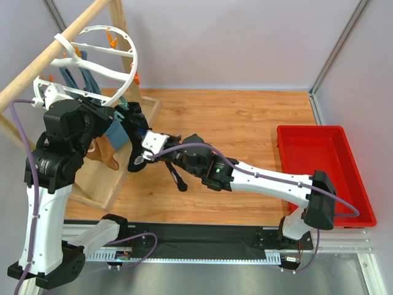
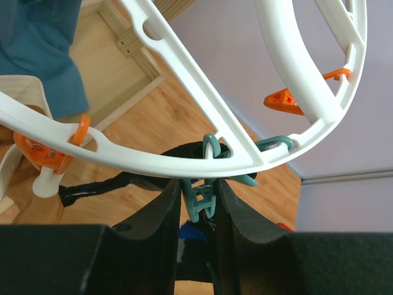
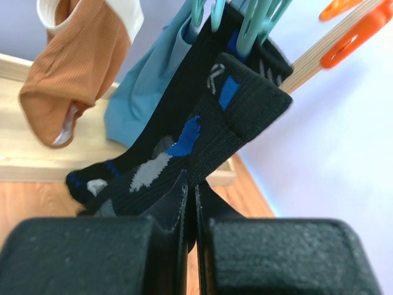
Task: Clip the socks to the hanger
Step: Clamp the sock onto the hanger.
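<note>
Squeezing a teal clip (image 2: 201,206) on the white ring hanger (image 2: 190,80), the left end effector (image 2: 199,189) is closed; the right end effector (image 3: 191,198) pinches the black socks (image 3: 212,126) hanging there beside a tan sock (image 3: 67,74)

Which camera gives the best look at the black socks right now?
The right wrist view: the black socks fill the frame, white and blue marks clear, cuffs up at the teal clips. The top external view shows only a dark strip between the arms; the left wrist view barely shows them.

No legible writing anywhere; the socks (image 3: 202,123) bear only wordless marks.
</note>
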Robot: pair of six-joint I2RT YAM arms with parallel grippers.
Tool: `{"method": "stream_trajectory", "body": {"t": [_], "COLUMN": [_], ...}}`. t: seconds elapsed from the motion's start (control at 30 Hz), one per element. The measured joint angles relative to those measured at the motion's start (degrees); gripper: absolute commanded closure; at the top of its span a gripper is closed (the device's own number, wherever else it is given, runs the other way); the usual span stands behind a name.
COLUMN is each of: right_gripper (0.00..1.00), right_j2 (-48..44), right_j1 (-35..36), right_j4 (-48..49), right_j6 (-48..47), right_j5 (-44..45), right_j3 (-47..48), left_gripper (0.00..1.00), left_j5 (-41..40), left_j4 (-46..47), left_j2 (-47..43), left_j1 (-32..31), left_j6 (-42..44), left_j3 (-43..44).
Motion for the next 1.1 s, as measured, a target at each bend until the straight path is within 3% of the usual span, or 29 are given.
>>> {"method": "stream_trajectory", "body": {"t": [0.37,1.1], "right_gripper": [1.0,1.0], "right_j2": [2.9,5.4], "right_j1": [0.8,1.2], "right_j4": [1.5,2.1], "right_j6": [-4.7,-5.6], "right_j5": [0.3,1.3], "right_j3": [4.2,4.5], "left_gripper": [1.0,1.0], "left_j5": [0.4,0.9], "left_j4": [-0.2,-0.3], "left_j2": [0.1,0.1], "left_j1": [0.0,0.0], "left_j6": [-0.6,-0.7], "left_j3": [0.0,0.4]}}
